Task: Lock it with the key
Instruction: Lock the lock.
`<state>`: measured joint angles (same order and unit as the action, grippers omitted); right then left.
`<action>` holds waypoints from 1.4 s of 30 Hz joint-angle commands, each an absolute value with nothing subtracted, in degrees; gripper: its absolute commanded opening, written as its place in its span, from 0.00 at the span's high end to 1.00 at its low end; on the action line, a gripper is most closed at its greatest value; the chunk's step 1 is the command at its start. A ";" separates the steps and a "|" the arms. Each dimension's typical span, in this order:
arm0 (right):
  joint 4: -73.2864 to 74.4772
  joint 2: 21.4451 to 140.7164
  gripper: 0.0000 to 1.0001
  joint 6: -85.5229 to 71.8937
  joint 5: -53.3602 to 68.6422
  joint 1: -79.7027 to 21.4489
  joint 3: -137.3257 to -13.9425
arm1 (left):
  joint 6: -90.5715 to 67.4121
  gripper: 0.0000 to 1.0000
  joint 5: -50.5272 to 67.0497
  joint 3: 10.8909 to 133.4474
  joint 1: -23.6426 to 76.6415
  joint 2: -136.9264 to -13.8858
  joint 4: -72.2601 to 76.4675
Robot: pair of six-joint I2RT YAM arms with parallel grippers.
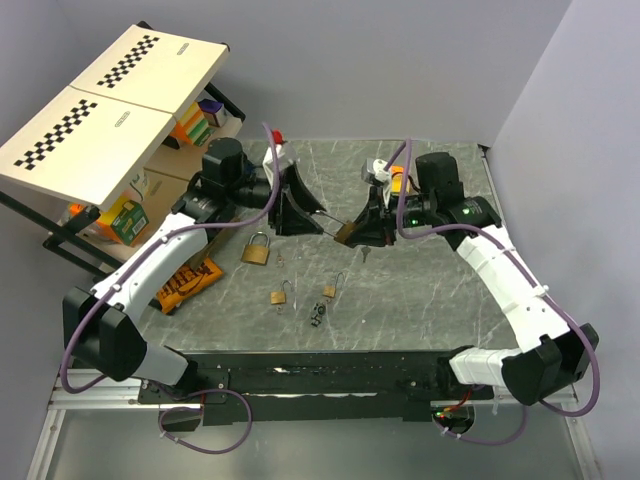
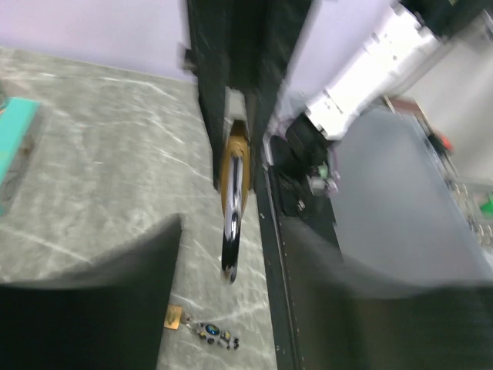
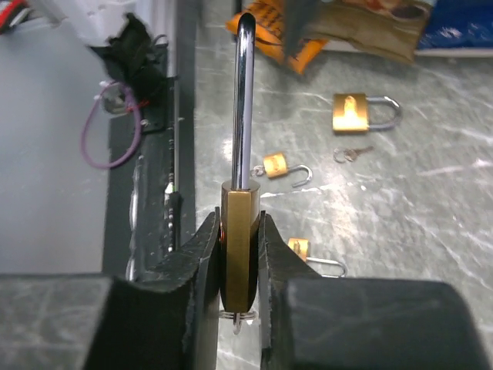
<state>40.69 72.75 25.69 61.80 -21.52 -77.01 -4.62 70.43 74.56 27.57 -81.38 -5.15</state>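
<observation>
Firstly, right gripper (image 3: 239, 225): clamped narrow on the brass body of the held padlock (image 3: 242, 202), one finger on each flat face.
Held padlock: carried clear of the table (image 1: 430, 300), its steel shackle pointing toward the left gripper (image 2: 231, 225).
Left gripper: jaws apart, one on each side of the held padlock's shackle tip, with a gap on both sides; the view is blurred.
Key (image 1: 318, 315): hanging from the bottom of the held padlock, at the right gripper; a small dark bunch lies flat on the table, toward the arm bases from the held padlock, well apart from both grippers and in neither.
Small padlock (image 1: 330, 290): between the held padlock and the dark bunch, just beside the bunch.
Second small padlock (image 1: 279, 296): toward the bases and left of the held padlock, near the dark bunch.
Large padlock (image 1: 257, 250): flat on the table, left of the held padlock.
Snack pouch (image 1: 186, 282): farther left of the held padlock than the large padlock.
Open room: bare grey stone-patterned top right of the held padlock.
Edge: a black rail (image 1: 330, 372) closes the table beyond the dark bunch, seen from the held padlock.
</observation>
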 commanded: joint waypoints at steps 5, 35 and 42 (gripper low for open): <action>2.05 64.43 1.00 3.90 44.51 -23.20 -65.40 | -35.92 0.01 49.07 79.36 24.18 -84.63 3.00; -13.62 70.66 1.00 -6.06 13.71 -30.94 -67.24 | -60.73 0.04 35.33 73.92 26.28 -85.26 17.05; -13.54 71.63 1.00 -6.15 13.45 -31.11 -67.67 | -61.88 0.04 37.00 72.86 26.72 -85.08 20.65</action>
<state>-7.62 71.70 -5.02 14.37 -30.39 -63.11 -60.31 35.94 73.17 26.13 -87.35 15.25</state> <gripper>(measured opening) 0.275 0.961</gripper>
